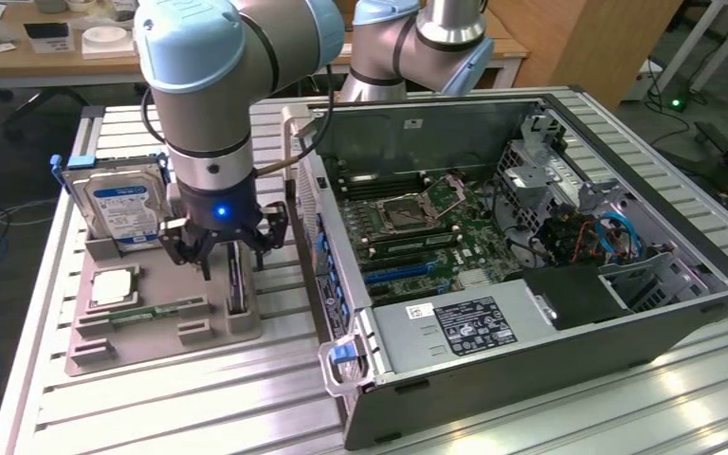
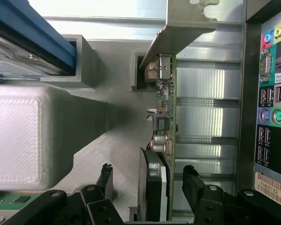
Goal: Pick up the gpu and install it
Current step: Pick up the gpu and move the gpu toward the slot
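Note:
The gpu (image 1: 235,284) stands on edge in a slot of the grey holder tray (image 1: 149,346), beside the open computer case (image 1: 667,313). In the wrist view the gpu (image 2: 165,108) runs edge-on, with its pale metal end bracket (image 2: 182,28) at the far end and a black cooler on one face. My gripper (image 1: 219,248) hangs low over the card. It is open, and the two black fingertips (image 2: 105,180) straddle the card's near end with a gap on each side. Inside the case, the motherboard's blue expansion slots (image 1: 402,268) are exposed.
On the same tray stand a silver blue-labelled hard drive (image 1: 118,204), a processor chip (image 1: 114,284) and a green memory stick (image 1: 155,311). The case's rear port panel (image 2: 271,93) sits close beside the card. A second arm (image 1: 421,38) stands behind the case.

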Robot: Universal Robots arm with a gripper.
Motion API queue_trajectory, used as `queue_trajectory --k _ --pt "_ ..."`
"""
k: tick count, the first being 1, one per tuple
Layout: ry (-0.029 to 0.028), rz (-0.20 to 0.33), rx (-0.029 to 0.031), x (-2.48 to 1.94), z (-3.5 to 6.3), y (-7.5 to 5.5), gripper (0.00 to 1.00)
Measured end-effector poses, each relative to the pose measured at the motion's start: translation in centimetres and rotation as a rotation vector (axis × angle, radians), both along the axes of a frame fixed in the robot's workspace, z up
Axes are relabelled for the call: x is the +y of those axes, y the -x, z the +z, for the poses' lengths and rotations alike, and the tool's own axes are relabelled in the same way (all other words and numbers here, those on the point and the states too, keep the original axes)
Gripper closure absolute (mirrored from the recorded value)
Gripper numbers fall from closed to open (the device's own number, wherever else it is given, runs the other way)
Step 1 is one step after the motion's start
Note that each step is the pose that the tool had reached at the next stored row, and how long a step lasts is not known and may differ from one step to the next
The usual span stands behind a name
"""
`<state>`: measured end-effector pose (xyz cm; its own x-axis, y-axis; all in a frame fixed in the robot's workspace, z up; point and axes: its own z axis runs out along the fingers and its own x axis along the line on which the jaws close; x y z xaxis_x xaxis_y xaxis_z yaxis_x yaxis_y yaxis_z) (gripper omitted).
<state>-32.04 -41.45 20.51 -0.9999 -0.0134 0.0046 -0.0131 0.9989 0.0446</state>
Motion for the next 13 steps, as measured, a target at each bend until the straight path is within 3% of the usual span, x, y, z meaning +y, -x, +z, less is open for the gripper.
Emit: queue_trajectory --k 3,9,13 --pt "0.0000 0.000 -0.0001 0.00 -0.01 0.00 0.31" --pt "0.0000 0.000 -0.0001 0.00 -0.01 0.00 0.56" --pt "0.0000 0.000 -0.0001 0.00 -0.02 0.00 0.56"
